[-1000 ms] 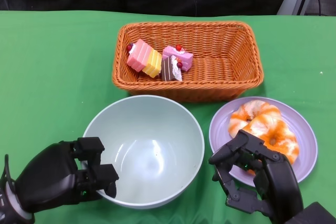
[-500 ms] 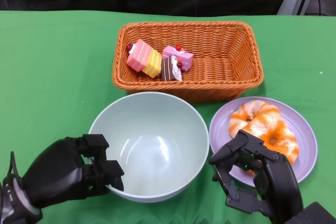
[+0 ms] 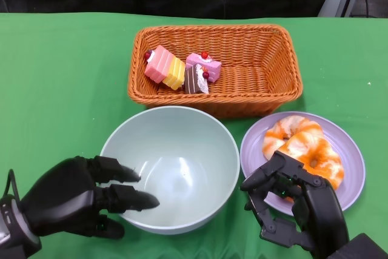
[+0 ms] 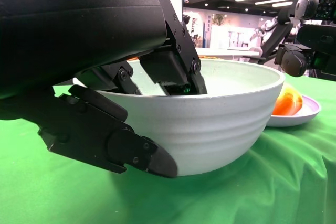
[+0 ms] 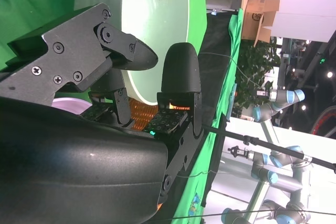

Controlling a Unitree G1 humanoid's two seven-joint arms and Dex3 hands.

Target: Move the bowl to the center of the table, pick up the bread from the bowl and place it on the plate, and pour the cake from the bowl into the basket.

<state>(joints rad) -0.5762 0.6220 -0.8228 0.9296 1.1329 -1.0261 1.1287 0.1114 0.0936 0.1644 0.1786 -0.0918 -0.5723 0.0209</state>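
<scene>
Though empty, the bowl (image 3: 170, 168) looks rigid, slick; rim best. Left hand (image 3: 73, 195) fingers spread, gripping nothing.

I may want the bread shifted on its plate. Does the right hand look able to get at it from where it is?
Probably yes: the right hand hovers mostly closed at the purple plate's near rim, and nothing stands between it and the bread.
</scene>
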